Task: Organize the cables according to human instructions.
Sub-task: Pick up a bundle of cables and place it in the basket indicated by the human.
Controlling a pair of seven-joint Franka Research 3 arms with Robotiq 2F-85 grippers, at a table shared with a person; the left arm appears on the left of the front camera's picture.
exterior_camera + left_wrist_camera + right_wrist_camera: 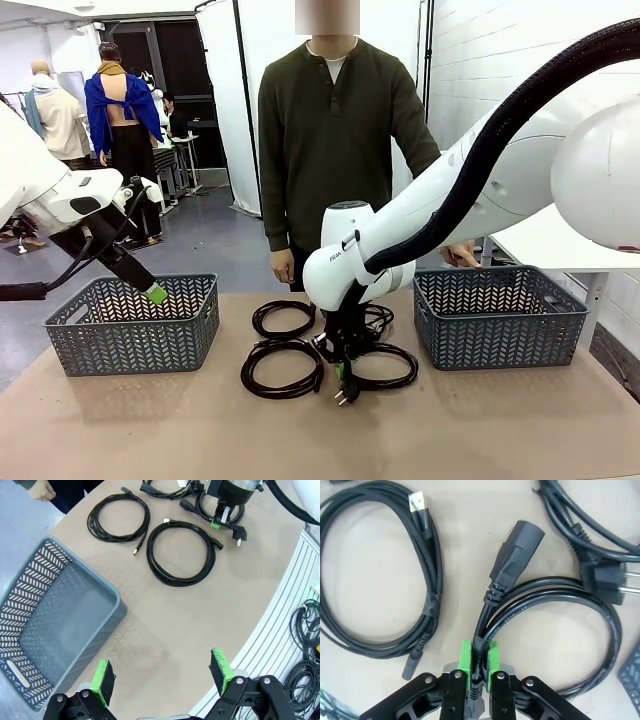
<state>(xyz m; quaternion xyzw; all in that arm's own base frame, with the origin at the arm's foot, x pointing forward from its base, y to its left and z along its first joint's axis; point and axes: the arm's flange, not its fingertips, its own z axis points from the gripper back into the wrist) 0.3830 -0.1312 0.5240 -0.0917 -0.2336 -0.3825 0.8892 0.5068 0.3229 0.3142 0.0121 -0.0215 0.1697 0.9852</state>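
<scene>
Right gripper is sitting nearest the lens in its own wrist view, pinching its green pads shut on a thick black power cord. It is gripping just behind the moulded connector, which is pointing toward one o'clock. A thinner coil is lying flat at nine o'clock of the grip, apart from it.

In the front view the same gripper is bearing down at the middle of the table among the cables. The chunky plug is lying at its six o'clock, and further loops are resting at nine, eleven and one o'clock.

Left gripper is hanging above the table with its jaws spread wide — nothing between them. The left basket is sitting at its nine o'clock, and two coils are lying well beyond at twelve.

The right basket is standing at three o'clock of the cables. Farthest off, at twelve o'clock, the person is standing behind the table, one hand hanging at the side.
</scene>
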